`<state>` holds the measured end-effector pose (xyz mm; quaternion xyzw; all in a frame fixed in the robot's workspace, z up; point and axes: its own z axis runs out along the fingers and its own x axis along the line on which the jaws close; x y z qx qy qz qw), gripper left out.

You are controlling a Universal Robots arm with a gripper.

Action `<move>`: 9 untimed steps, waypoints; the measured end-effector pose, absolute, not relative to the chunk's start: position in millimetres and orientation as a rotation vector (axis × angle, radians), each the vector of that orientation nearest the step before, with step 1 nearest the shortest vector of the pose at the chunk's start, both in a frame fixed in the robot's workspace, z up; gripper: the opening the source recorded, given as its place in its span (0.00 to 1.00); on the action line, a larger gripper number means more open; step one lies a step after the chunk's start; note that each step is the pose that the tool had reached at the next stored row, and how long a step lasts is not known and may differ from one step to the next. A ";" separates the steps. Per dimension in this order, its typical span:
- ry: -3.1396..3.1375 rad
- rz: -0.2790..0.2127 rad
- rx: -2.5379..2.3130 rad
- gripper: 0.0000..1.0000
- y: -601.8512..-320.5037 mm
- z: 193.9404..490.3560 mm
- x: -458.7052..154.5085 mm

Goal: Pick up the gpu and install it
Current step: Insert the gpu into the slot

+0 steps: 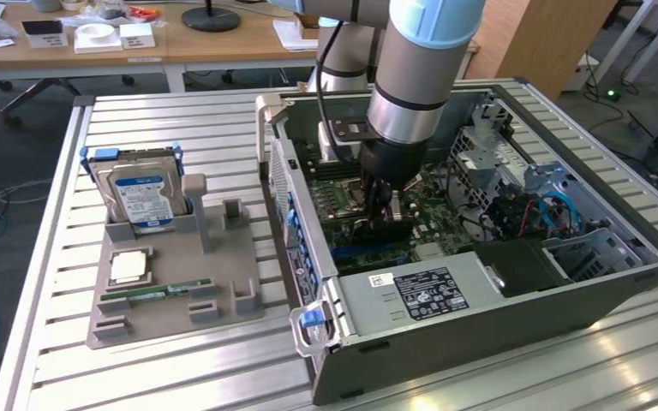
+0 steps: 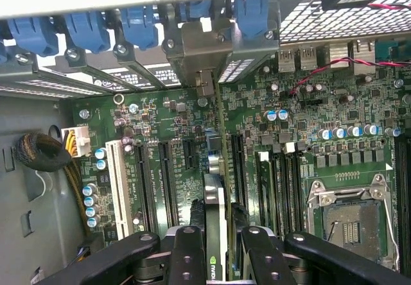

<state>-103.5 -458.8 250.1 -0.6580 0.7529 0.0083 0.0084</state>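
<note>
- Nearest the wrist camera were my pincer's point(image 2: 215, 250) two black fingers point(image 2: 186, 253), closed on the thin edge-on gpu point(image 2: 215, 214) between them; a small green logo showed on the card's edge.
- The gpu hung upright over the motherboard point(image 2: 257, 144), in line with the long black expansion slots point(image 2: 164, 182) and close above them; I could not tell whether it touched one.
- The card's metal bracket point(image 2: 202, 54) stood at the rear wall of the case, among the blue slot clips point(image 2: 87, 31).
- In the exterior view my pincer point(image 1: 380, 214) reached down into the open computer case point(image 1: 421, 334), which lay on its side on the slatted metal table point(image 1: 169, 377).
- From the pincer, the grey power supply point(image 1: 421, 295) with its black label lay at about five o'clock.
- At about nine o'clock from the case sat a grey parts holder point(image 1: 169, 291), carrying an upright hard drive point(image 1: 140, 197), a processor point(image 1: 129, 267) and a green RAM stick point(image 1: 152, 295).
</note>
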 end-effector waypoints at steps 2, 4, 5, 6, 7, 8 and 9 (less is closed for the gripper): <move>2.353 0.026 -2.056 0.27 -458.8 250.1 -103.5; 2.353 0.026 -2.056 0.27 -458.8 250.1 -103.5; 2.353 0.026 -2.056 0.27 -458.8 250.1 -103.5; 2.353 0.026 -2.056 0.27 -458.8 250.1 -103.5; 2.353 0.026 -2.056 0.27 -458.8 250.1 -103.5; 2.353 0.026 -2.056 0.27 -458.8 250.1 -103.5; 2.353 0.026 -2.056 0.27 -458.8 250.1 -103.5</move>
